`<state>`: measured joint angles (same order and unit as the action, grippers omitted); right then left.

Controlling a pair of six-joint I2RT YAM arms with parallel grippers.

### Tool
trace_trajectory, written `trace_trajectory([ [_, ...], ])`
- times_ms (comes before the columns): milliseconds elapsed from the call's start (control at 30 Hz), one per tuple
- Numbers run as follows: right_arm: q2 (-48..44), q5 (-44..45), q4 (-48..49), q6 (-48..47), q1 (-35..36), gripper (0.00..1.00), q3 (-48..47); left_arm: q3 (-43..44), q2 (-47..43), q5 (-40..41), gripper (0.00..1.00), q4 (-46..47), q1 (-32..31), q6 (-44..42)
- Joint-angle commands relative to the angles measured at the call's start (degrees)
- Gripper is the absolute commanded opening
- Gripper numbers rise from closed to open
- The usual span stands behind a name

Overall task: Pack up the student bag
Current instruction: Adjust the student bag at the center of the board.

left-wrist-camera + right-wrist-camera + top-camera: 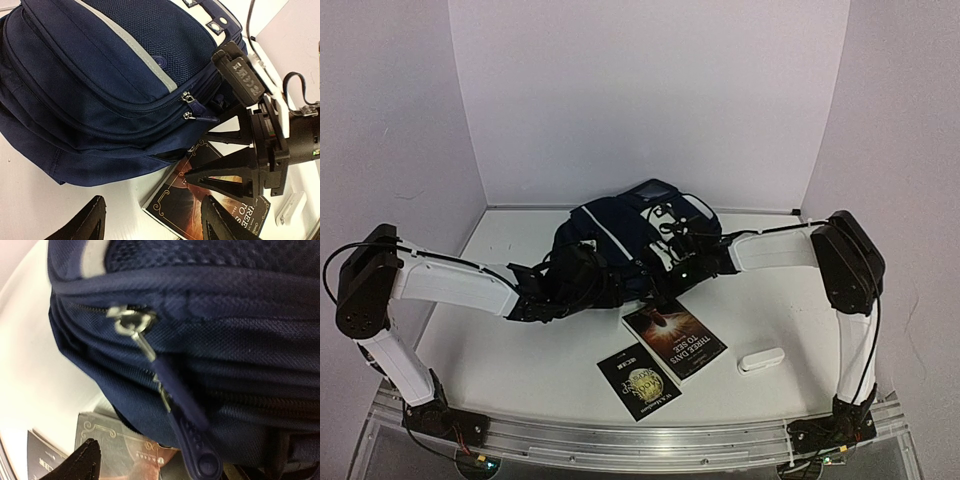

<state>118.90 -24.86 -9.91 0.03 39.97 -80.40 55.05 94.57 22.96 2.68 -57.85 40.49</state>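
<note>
The student bag (630, 232) is dark navy and lies on the table at the back centre, its white stripe and zippers facing the left wrist view (100, 75). My left gripper (588, 285) is open and empty at the bag's near left side; its fingers (80, 225) frame the bag's lower edge. My right gripper (675, 280) is open at the bag's near right side, its fingers spread close beside two navy zipper pulls (196, 109). In the right wrist view a zipper pull (200, 455) hangs just in front of the jaws, not gripped.
A dark book with an orange cover (673, 338) lies just in front of the bag, partly under the right gripper. A second black book (638, 380) lies nearer the front edge. A small white oblong object (760, 360) lies to the right.
</note>
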Motion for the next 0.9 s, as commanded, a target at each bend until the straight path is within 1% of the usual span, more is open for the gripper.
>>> trace_trajectory([
  [0,3.2,-4.0,4.2,4.0,0.6,0.72,-3.1,-0.1,-2.3,1.6,0.65,1.7,0.8,-0.7],
  [133,0.9,-9.0,4.1,7.7,1.6,0.69,-3.7,-0.5,-2.4,1.0,0.65,1.7,1.5,-0.7],
  [400,-3.7,-19.3,4.1,13.8,5.6,0.65,-4.4,-1.4,-3.6,-0.4,0.65,2.7,3.4,-0.7],
  [467,-4.1,-19.1,4.1,14.4,5.7,0.65,-4.5,-1.9,-4.2,-0.8,0.65,2.6,3.9,-0.5],
  [567,-5.6,-15.1,3.9,12.2,5.2,0.65,-3.4,-2.9,-4.6,-1.0,0.65,2.6,4.2,-0.1],
  [633,-6.5,-14.5,3.9,12.4,3.9,0.65,-2.2,-3.6,-4.4,-1.5,0.64,2.8,4.2,-0.4],
  [700,-7.9,-14.1,3.9,12.8,2.3,0.64,-0.7,-4.2,-3.8,-3.2,0.61,3.5,4.1,-1.4],
  [800,-10.5,-12.3,3.9,12.0,-0.5,0.63,2.3,-5.7,-2.3,-7.3,0.56,7.9,3.3,-3.8],
  [867,-11.5,-10.6,3.6,11.7,-2.8,0.61,3.7,-5.4,0.1,-9.2,0.53,10.6,2.5,-5.4],
])
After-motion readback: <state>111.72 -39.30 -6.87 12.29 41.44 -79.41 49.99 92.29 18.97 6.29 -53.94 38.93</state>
